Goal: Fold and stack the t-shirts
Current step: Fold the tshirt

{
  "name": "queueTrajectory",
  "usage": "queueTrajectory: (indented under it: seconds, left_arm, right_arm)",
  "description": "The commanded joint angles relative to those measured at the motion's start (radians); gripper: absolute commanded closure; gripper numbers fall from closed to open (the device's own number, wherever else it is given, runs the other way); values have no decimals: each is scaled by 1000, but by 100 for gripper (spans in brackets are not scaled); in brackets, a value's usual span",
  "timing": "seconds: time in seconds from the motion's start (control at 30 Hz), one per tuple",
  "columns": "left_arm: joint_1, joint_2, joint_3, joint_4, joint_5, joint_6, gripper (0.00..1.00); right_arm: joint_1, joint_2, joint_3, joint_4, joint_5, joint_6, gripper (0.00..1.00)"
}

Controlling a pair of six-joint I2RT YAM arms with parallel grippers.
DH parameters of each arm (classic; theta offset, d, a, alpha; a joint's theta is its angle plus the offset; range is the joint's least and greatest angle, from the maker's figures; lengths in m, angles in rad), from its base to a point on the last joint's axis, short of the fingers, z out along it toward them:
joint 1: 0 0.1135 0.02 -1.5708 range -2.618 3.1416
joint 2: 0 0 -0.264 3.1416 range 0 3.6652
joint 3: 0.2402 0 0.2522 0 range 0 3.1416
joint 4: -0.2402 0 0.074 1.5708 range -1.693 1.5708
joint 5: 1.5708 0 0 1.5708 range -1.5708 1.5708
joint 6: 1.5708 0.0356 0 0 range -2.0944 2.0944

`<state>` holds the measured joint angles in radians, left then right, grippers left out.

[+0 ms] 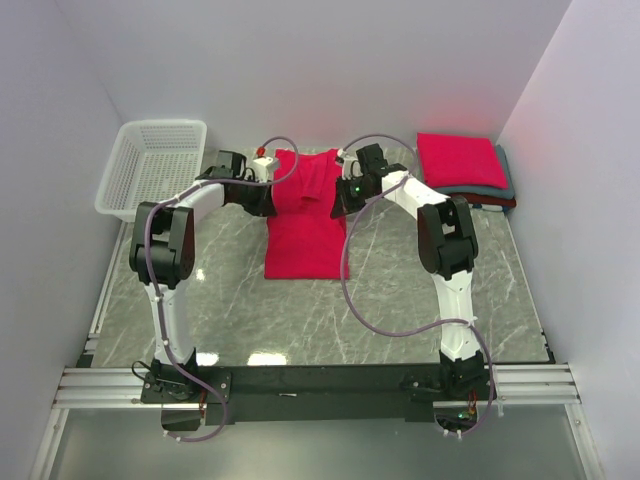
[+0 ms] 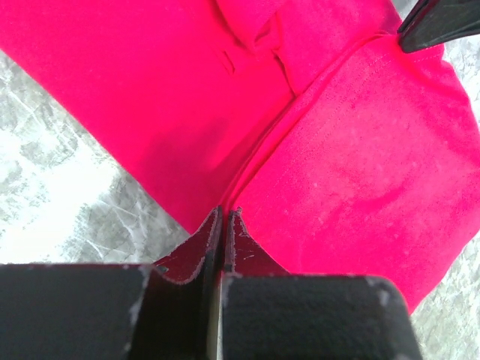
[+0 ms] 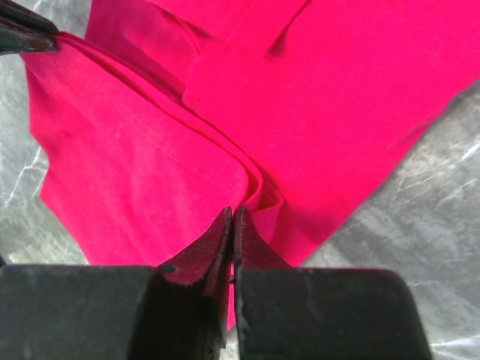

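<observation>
At the near edge the table (image 1: 300, 320) is bare marble below the hem of the red t-shirt (image 1: 305, 235), which lies mid-table with its sides folded in, so there's room to bring the far end down. Further out, the left gripper (image 2: 225, 217) and right gripper (image 3: 231, 217) are each pinched tight on a side fold about midway along the shirt, probably to lift it evenly. Beyond, the folded stack (image 1: 458, 158) sits far right and the basket (image 1: 112, 180) far left, both apart from the shirt.
</observation>
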<state>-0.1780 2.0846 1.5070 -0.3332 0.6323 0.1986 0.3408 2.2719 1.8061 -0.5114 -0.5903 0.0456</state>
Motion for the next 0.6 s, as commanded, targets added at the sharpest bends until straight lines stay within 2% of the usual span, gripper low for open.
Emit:
queueTrajectory:
  seconds: [0.0,0.23,0.57]
  left_arm:
    - [6,-23,27,31,6,9,99]
    - [21,-1,25,65,-25,-1,99]
    - [23,80,105,-3,-51,12,99]
  right_arm:
    - [4,-65,-5,60,18,-19,100]
    - [0,-31,3,83,63,-13,100]
    - [0,3,21,68,132,-16,100]
